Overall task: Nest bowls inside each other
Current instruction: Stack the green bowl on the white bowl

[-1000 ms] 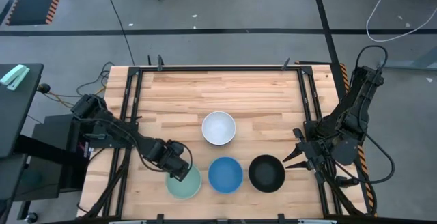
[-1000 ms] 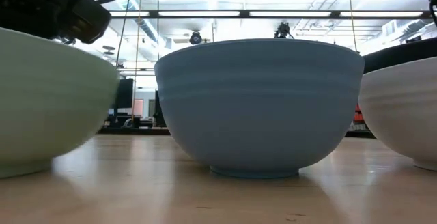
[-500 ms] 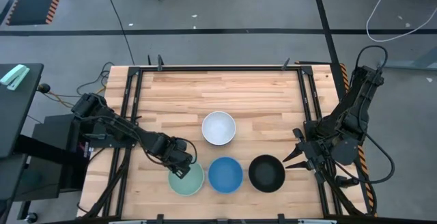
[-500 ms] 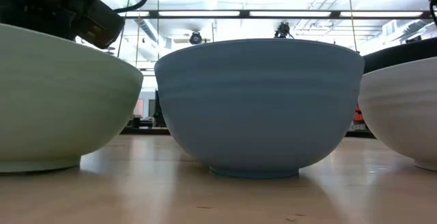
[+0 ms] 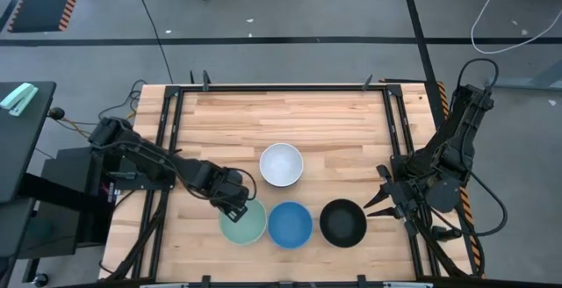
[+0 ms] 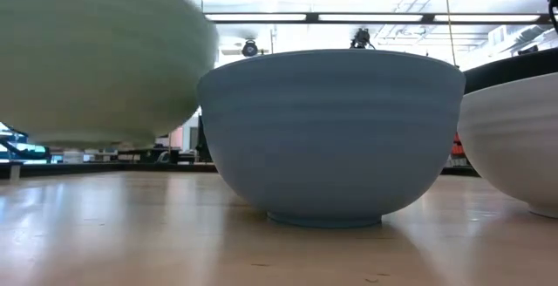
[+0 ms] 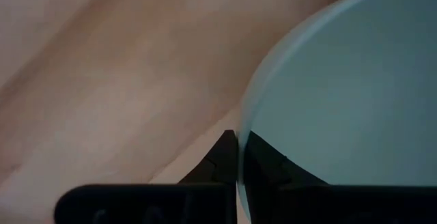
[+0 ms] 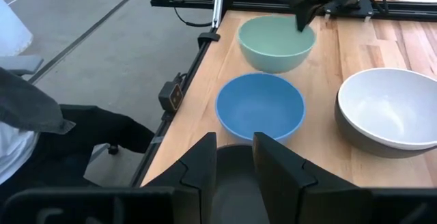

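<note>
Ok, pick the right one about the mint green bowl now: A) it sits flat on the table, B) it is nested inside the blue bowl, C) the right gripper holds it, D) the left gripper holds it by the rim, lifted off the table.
D: the left gripper pinches the rim of the mint green bowl, whose base hangs above the table beside the blue bowl.

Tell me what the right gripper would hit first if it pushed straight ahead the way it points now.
Probably the black bowl: the right gripper points at it from just beside its rim, with the blue bowl next beyond.

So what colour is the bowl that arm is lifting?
Pale mint green bowl, held by the left gripper; clearest in the right wrist view.
</note>
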